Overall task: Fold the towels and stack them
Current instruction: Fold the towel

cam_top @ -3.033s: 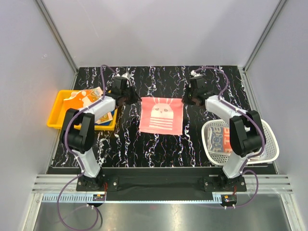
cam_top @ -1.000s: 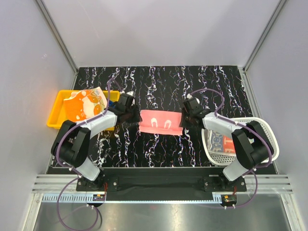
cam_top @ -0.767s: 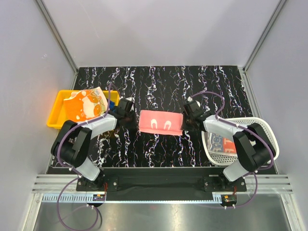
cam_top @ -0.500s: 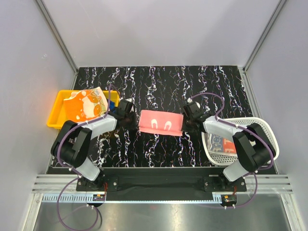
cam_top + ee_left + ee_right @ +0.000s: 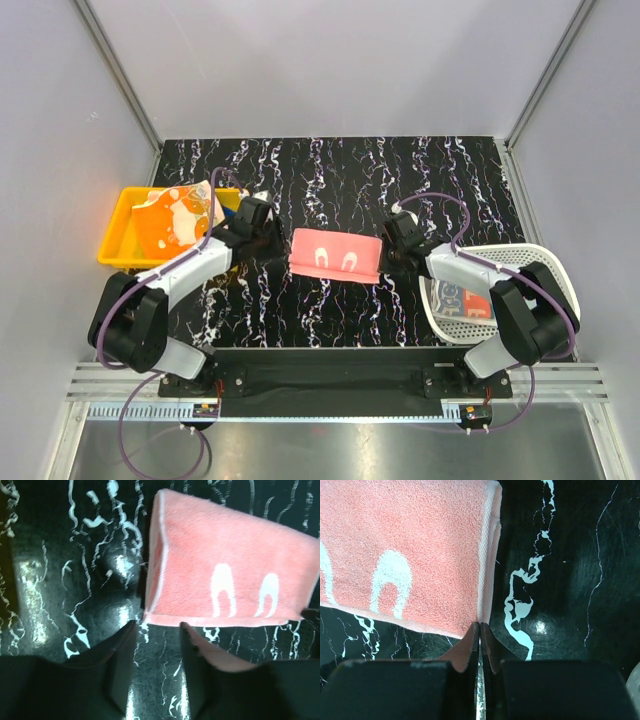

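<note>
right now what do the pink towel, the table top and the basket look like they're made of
Pink towel: looks like terry cloth, matte, fuzzy looped pile.
Table top: hard and glossy, black with white marble-like veins and light glare; stone or printed laminate, can't tell.
Basket: likely white plastic mesh, perforated walls.

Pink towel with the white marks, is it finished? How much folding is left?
The pink terry towel lies folded in half. In hand: the left claw open at one near corner, the right claw shut at the other, perhaps for another fold. Left: the rumpled orange cartoon towel in the yellow plastic tray, the printed towel in the white mesh basket, and stacking.
</note>
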You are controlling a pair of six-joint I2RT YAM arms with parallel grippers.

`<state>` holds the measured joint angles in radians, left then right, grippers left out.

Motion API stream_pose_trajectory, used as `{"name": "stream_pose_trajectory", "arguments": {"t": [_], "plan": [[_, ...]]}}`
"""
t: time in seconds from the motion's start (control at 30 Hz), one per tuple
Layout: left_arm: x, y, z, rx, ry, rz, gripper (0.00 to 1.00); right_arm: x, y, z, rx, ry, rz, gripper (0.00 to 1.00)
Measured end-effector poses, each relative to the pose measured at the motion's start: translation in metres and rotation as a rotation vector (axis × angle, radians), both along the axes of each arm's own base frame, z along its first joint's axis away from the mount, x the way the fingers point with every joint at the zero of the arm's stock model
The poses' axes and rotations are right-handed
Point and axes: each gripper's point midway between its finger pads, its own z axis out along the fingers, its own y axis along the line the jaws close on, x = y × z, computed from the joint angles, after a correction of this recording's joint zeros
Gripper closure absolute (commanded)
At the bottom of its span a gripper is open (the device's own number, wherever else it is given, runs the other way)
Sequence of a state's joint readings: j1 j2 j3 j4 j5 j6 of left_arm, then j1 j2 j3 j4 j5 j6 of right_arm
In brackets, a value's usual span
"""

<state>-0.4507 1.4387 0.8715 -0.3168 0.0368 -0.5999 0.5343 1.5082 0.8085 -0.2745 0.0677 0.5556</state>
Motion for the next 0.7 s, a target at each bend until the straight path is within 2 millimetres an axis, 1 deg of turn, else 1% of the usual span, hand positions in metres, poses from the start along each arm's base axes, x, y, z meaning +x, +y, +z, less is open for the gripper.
{"name": "stream_pose_trajectory", "arguments": {"t": [0.07, 0.17, 0.23, 0.27, 0.4, 0.53, 0.6, 0.67, 0.7], "plan": [[0.003, -0.006, 0.006, -0.007, -0.015, -0.009, 0.50, -0.001, -0.001, -0.001, -0.002, 0.003, 0.000, 0.94], [0.008, -0.016, 0.008, -0.007, -0.018, -0.027, 0.50, -0.002, -0.001, -0.002, -0.002, 0.005, -0.001, 0.94], [0.013, -0.023, 0.002, 0.001, -0.005, -0.036, 0.50, -0.003, -0.001, -0.002, -0.001, 0.005, -0.001, 0.94], [0.014, -0.026, -0.005, 0.008, 0.007, -0.041, 0.50, -0.003, -0.001, -0.002, -0.001, 0.005, 0.000, 0.94], [0.008, -0.026, -0.028, 0.040, 0.068, -0.045, 0.51, -0.003, -0.001, -0.001, 0.000, 0.004, 0.000, 0.94], [0.007, -0.025, -0.038, 0.060, 0.090, -0.033, 0.66, -0.005, -0.002, -0.004, -0.001, 0.007, 0.000, 0.94], [0.007, -0.023, -0.041, 0.066, 0.096, -0.023, 0.80, -0.007, -0.003, -0.006, -0.002, 0.014, 0.001, 0.94], [0.007, -0.022, -0.041, 0.070, 0.096, -0.017, 0.87, -0.009, -0.003, -0.007, -0.003, 0.018, 0.002, 0.95], [0.007, -0.022, -0.041, 0.073, 0.095, -0.016, 0.94, -0.009, -0.003, -0.007, -0.002, 0.018, 0.003, 0.95]]}}
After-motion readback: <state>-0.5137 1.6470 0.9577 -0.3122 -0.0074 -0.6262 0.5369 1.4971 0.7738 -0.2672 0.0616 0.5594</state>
